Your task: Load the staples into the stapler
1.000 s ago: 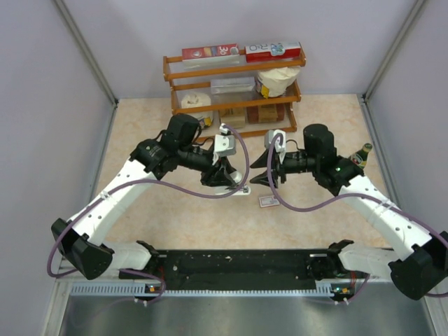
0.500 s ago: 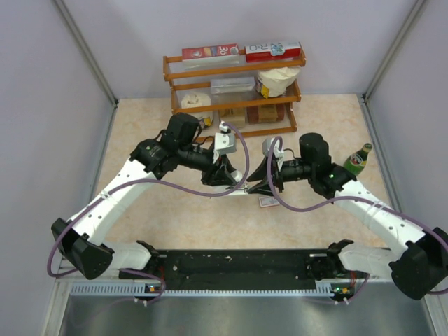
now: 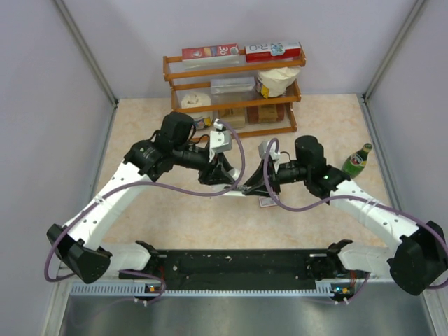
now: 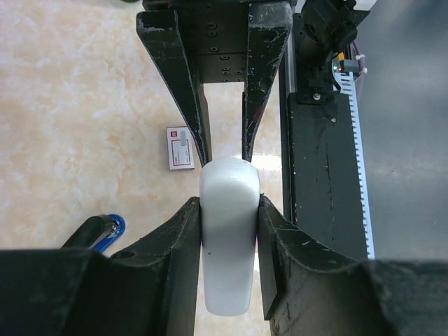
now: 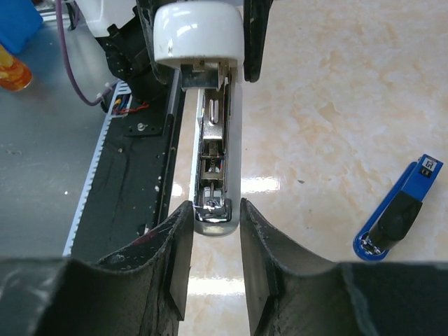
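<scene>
White plastic covers the upper arm of the white stapler (image 4: 229,259), which sits at the centre of the top external view, between the two grippers. The left gripper (image 4: 229,210) clamps this upper arm, with one finger pressed flat against each side near the rounded end.

In the right wrist view the upper arm stands hinged up at the top of the frame. The metal staple channel (image 5: 213,140) lies exposed below it and runs down the centre of the frame. Whether the channel holds staples cannot be told.

The right gripper (image 5: 215,210) is narrowed onto the front end of the stapler base, with one finger touching each side.

The staple box (image 4: 180,148), red and white, lies flat on the marbled beige table (image 4: 70,105). In the top external view it is just below and right of the white stapler, apart from both grippers.

A blue stapler (image 5: 395,210) lies on the table at the right of the right wrist view. A green bottle (image 3: 355,159) is at the right of the top external view. A wooden shelf (image 3: 234,91) stands at the upper centre.
</scene>
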